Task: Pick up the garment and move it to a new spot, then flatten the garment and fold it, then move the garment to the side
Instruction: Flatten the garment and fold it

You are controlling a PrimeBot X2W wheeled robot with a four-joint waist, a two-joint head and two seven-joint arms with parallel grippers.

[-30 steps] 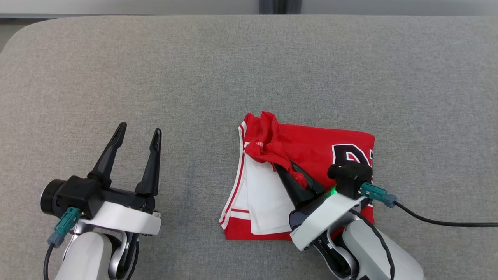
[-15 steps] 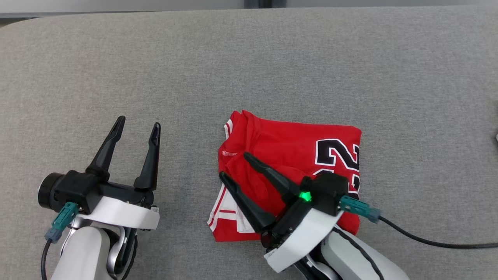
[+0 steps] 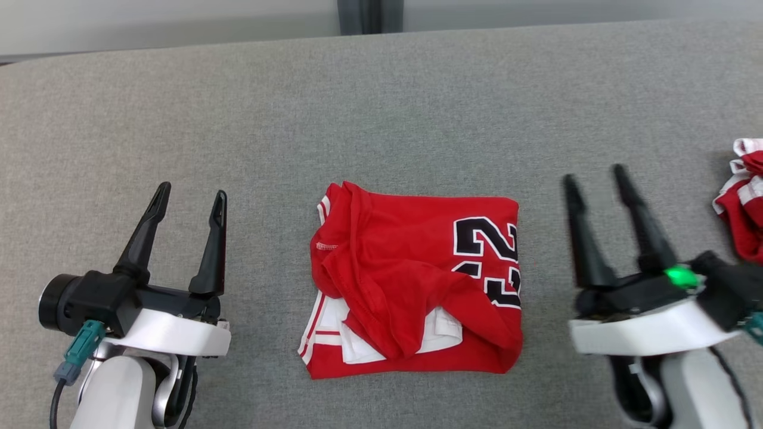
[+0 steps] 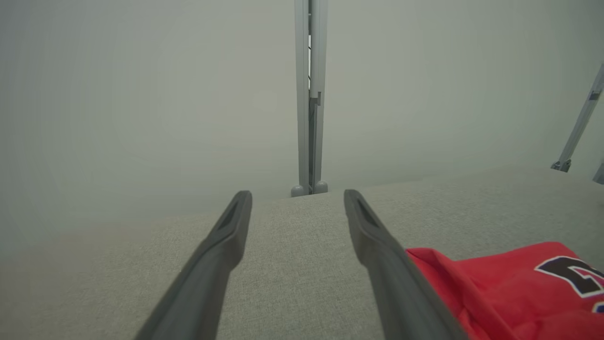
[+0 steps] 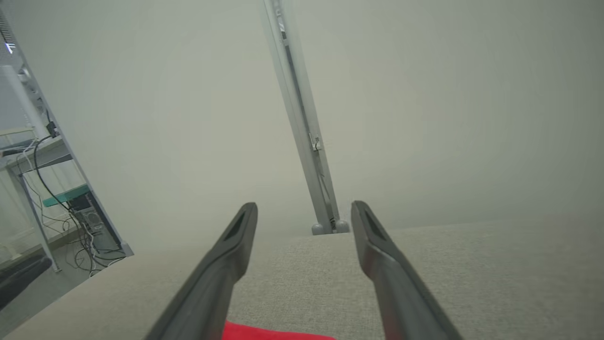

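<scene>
The garment (image 3: 411,280) is a red jersey with black-and-white numbers, lying folded in a rough square on the grey cloth-covered table (image 3: 381,107). A loose red flap droops over its white inner layer near the front. My left gripper (image 3: 189,195) stands open to its left, apart from it, with nothing between its fingers. My right gripper (image 3: 595,174) stands open to its right, also apart and empty. The left wrist view has the open left gripper (image 4: 297,193) with the garment (image 4: 495,293) at lower right. Below the open right gripper (image 5: 304,205), a red sliver of garment (image 5: 273,334) meets the bottom edge.
Another crumpled red-and-white garment (image 3: 742,196) lies at the table's right edge, just beyond my right gripper. A grey upright post (image 3: 369,15) stands behind the table's far edge. A desk with cables (image 5: 56,203) stands off to one side.
My right gripper has let go of the garment's red flap, opened, and drawn back to the right. The flap now lies on the jersey. The head camera has also shifted.
</scene>
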